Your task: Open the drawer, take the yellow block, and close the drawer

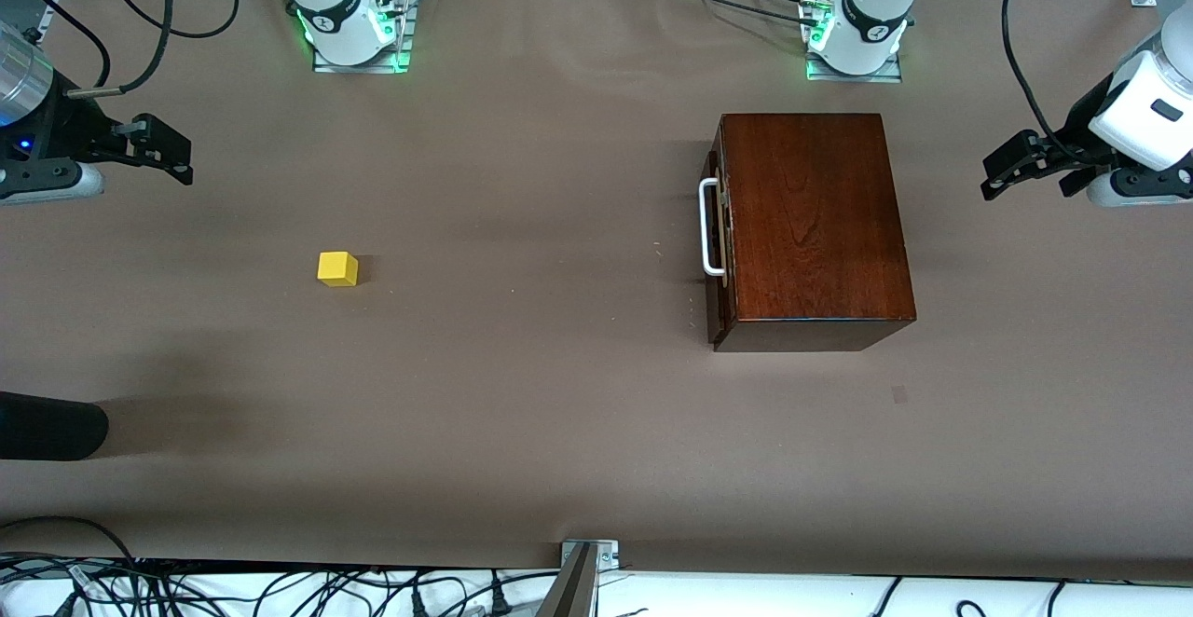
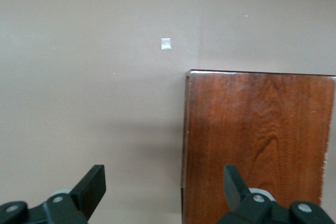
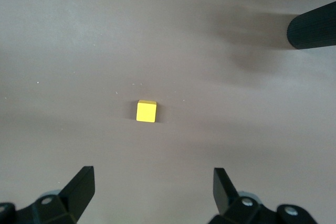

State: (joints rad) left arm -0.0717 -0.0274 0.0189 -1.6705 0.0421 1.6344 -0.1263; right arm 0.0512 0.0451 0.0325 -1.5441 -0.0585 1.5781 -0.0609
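Note:
The glossy reddish-brown wooden box (image 1: 811, 226) stands toward the left arm's end of the table. Its drawer is shut, and the dark front with the white bar handle (image 1: 711, 227) faces the right arm's end. The yellow block (image 1: 336, 268) sits on the bare table toward the right arm's end, well apart from the box. My left gripper (image 1: 1025, 184) is open and empty, waiting above the table beside the box (image 2: 257, 145). My right gripper (image 1: 185, 162) is open and empty, waiting above the table short of the block (image 3: 146, 111).
A black cylindrical object (image 1: 47, 426) lies at the table's edge at the right arm's end, nearer the front camera than the block; it also shows in the right wrist view (image 3: 312, 24). A small grey mark (image 1: 898, 394) is on the table near the box.

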